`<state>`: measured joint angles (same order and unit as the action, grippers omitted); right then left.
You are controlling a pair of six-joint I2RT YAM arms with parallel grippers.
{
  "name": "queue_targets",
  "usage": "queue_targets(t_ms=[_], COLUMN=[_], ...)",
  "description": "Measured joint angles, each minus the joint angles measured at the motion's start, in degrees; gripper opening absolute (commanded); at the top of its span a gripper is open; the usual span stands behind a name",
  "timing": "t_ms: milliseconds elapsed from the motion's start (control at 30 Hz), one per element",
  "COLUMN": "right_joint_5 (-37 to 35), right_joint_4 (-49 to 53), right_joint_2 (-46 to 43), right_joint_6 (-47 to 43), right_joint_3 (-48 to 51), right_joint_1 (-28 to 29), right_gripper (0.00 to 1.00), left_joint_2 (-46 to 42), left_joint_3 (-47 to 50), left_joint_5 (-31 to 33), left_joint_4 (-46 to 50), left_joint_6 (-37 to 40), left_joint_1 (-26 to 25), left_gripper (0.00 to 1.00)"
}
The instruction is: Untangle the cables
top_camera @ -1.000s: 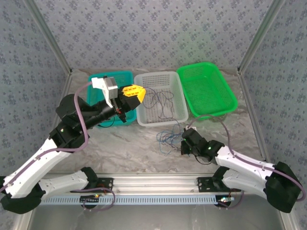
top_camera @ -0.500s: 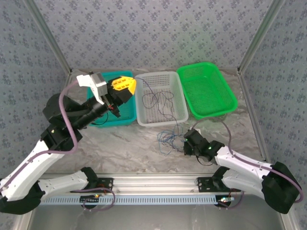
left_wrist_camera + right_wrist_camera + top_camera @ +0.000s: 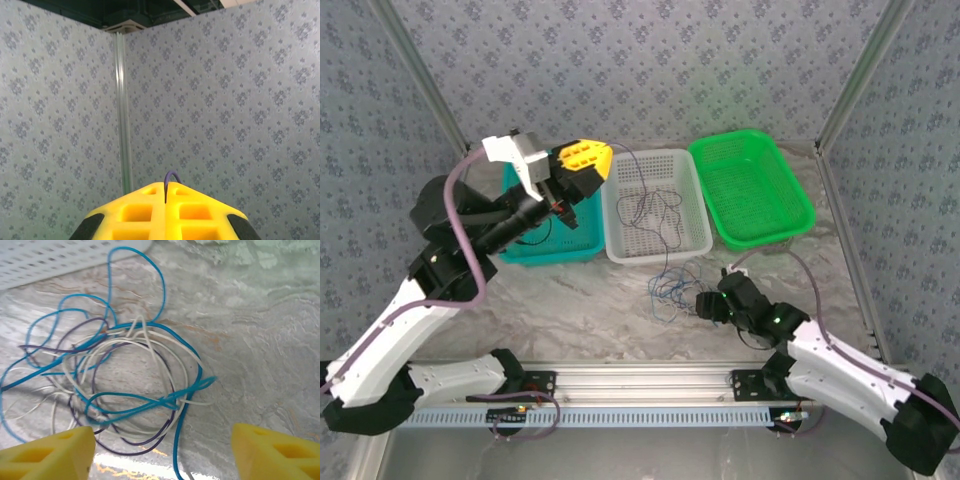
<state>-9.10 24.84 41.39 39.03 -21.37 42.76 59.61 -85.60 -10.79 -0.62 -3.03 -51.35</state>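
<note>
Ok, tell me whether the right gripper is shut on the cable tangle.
No, the fingers of the right gripper stand wide apart, with the cable tangle lying on the table ahead of them.

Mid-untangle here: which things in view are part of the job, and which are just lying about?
Job:
- cable tangle on the table
- purple cable, pinched in the left gripper
- cable loops in the white basket
- right gripper, open over the tangle

Lying about:
- teal basket
- green basket
</note>
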Motion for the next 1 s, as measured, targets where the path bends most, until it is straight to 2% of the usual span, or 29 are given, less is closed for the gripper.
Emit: queue_targets(t_ms=[233, 500, 733, 867, 1000], right_joint_5=[2.47, 3.10, -0.55, -3.69, -5.27], right_joint_4=[3.50, 3.69, 2.27, -0.59, -4.79], right_joint_2=[-7.13, -11.13, -5.53, -1.49, 3.23], right_joint_6=[-1.73, -6.16, -14.73, -21.29, -27.15], right_joint_3=[0.00, -0.74, -7.98, -10.69, -11.74], right_joint_1=[0.00, 0.90, 4.61, 8.52, 9.57], right_gripper=[0.87, 0.87, 0.88, 0.92, 0.98], left_joint_2=[0.87, 1.09, 1.68, 1.68, 1.68], left_joint_3=[0.17, 0.17, 0.17, 0.17, 0.17], left_joint_5=[-0.31, -0.33, -0.33, -0.33, -0.33], left_joint_4=[-0.52, -1.38, -2.14, -2.19, -2.21], left_joint_6=[-0.02, -0.22, -0.94, -1.09, -1.33], left_joint_1=[0.04, 0.04, 0.04, 0.04, 0.04], left_gripper=[0.00, 0.00, 0.00, 0.00, 0.00])
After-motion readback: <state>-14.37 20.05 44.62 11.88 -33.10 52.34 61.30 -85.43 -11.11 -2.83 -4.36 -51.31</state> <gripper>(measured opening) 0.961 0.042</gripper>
